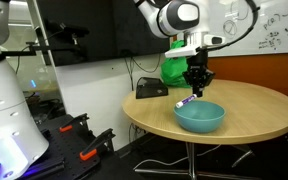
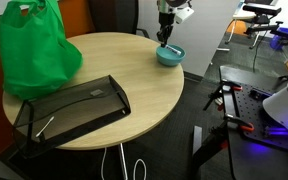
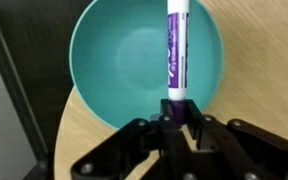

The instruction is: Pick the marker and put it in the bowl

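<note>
My gripper (image 3: 174,112) is shut on the marker (image 3: 175,55), a white stick with a purple label and purple end. The marker juts out from the jaws over the teal bowl (image 3: 114,60) in the wrist view. In an exterior view the gripper (image 1: 195,84) hangs just above the bowl (image 1: 200,116), with the marker (image 1: 185,101) sticking out near the bowl's rim. In an exterior view the gripper (image 2: 165,33) sits above the bowl (image 2: 170,55) at the table's far edge.
The round wooden table (image 1: 254,105) holds a bright green bag (image 2: 36,48) and a black tray (image 2: 69,106). The bag (image 1: 174,68) stands behind the gripper. The bowl sits close to the table's edge. Robot equipment stands on a black table.
</note>
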Tool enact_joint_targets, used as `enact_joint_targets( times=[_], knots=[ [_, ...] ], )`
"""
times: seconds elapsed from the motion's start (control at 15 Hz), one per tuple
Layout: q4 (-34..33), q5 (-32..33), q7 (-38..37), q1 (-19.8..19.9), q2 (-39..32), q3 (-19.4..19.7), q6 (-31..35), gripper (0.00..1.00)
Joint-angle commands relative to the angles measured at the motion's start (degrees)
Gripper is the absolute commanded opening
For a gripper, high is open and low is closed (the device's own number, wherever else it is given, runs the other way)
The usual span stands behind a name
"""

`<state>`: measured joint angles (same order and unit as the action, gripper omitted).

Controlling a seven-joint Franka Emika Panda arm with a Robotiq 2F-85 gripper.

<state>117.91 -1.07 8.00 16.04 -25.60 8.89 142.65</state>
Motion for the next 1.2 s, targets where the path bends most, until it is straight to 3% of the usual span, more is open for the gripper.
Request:
enact_joint_targets(
  times=[0.0,0.07,0.13,0.2,0.47,0.67,1.13],
  knots=[
    [1.9,1.6,-5.3,-1.8,0.7,2.5,5.7,0.05],
    [2.1,2.4,-6.5,-2.2,0.6,3.1,6.7,0.05],
    [2.4,3.2,-8.3,-2.9,0.5,4.0,8.0,0.45],
    [2.8,4.0,-9.6,-3.4,0.5,4.6,9.0,0.46],
    [5.7,9.5,-13.0,-6.7,3.3,7.1,11.1,0.75],
    [7.7,12.0,-13.5,-8.3,7.9,7.5,8.2,0.97],
    [11.7,20.0,-16.9,-8.4,19.5,6.9,1.1,1.0]
  ],
)
